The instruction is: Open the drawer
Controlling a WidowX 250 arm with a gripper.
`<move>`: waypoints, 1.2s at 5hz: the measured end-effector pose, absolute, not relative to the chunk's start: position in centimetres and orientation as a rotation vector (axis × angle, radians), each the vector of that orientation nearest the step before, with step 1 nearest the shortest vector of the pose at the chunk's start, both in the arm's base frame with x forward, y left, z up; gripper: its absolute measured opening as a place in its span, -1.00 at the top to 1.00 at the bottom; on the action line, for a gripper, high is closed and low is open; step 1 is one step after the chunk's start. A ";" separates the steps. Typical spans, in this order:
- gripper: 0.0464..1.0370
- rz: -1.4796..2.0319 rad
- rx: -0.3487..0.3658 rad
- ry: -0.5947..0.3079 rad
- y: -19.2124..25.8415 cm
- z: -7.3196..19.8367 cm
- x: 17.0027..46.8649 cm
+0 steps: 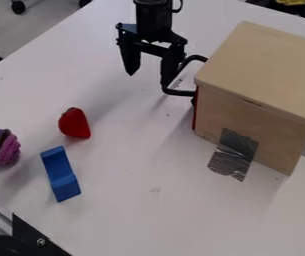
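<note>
- White tabletop (pixel 134 210), spanning most of the view.
- Red toy strawberry (pixel 74 124), lying left of centre, point towards the lower right.
- Blue block (pixel 60 175), notched along one side, lying just below the strawberry, apart from it.
- Purple-and-pink toy cupcake (pixel 1 147) with a dark band, tipped on its side near the left edge.
- Dark caster wheels (pixel 18 7) on grey floor (pixel 31 27), top left.
- Something yellow (pixel 292 2), top right corner, too cropped to identify.

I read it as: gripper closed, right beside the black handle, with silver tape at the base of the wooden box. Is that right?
Not quite: the camera view shows the gripper open, its fingers spread apart. It is right beside the black handle, with silver tape at the base of the wooden box.
</note>
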State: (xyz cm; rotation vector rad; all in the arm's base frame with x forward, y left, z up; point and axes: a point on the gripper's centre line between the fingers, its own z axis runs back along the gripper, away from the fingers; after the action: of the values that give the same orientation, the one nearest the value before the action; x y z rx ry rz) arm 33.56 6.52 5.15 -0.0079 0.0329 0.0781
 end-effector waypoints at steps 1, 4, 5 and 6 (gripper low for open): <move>-0.93 0.084 -0.003 0.020 6.5 5.1 33.8; -0.93 0.103 0.011 0.000 5.5 3.9 34.9; -0.93 0.108 0.017 0.015 4.8 2.9 34.7; -0.92 0.116 0.024 0.008 4.8 2.6 34.9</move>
State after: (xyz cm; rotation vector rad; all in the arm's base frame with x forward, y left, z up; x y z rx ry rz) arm 34.92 4.81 2.62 0.0241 0.0076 0.1161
